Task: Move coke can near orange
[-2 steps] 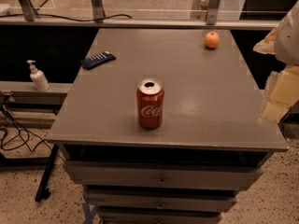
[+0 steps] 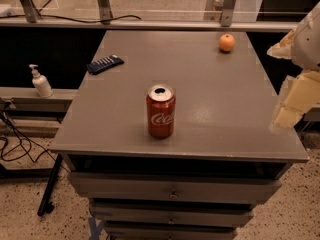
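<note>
**Desk:** What does the frame show?

**Photographer:** A red coke can (image 2: pixel 161 111) stands upright at the near middle of a grey surface (image 2: pixel 210 109), with nothing touching it. The orange (image 2: pixel 226 42) sits near the far right corner, well apart from the can.

**Desk:** And the robot?

**Photographer:** Its claw (image 2: pixel 292 106) hangs at the right of the scene, over the surface's right edge. It is about level with the can but well apart from it. Whether it is wide or narrow cannot be told from here, though the can is plainly not in it.

**Desk:** Why that layout?

**Photographer:** By my reading, the reach has not begun. The can stands free with bare surface all round, so an approach from the right looks unobstructed. A dark remote control (image 2: pixel 105 63) at the far left and a pump bottle (image 2: pixel 41 82) on the ledge beyond the left edge lie off the likely path toward the orange. The can's top appears opened, so keeping it upright would matter.
</note>
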Controlling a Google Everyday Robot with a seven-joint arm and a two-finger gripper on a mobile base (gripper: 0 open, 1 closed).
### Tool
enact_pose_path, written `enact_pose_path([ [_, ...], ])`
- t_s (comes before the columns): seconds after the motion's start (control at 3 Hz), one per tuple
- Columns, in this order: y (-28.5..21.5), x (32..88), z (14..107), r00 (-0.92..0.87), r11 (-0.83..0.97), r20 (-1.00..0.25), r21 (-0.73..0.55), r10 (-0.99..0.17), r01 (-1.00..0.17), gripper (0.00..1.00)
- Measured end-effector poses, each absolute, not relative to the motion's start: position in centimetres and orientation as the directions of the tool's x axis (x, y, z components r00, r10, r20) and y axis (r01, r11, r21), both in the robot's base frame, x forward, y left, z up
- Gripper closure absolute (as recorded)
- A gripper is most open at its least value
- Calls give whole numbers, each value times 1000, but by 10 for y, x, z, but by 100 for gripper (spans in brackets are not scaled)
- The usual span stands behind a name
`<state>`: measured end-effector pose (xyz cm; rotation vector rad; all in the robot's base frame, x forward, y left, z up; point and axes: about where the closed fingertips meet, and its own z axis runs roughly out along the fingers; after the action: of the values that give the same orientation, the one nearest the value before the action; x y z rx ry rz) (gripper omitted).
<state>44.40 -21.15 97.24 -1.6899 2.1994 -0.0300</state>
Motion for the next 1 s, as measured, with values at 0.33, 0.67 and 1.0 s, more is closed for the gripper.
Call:
enact_pose_path([
  [0.33, -180, 451, 960, -177, 276, -378, -227, -909, -934, 0],
  [0.67, -152, 461, 940, -121, 263, -496, -226, -860, -938, 0],
  [1.0, -133, 470, 915, -96, 272, -625, -192, -774, -943, 0],
])
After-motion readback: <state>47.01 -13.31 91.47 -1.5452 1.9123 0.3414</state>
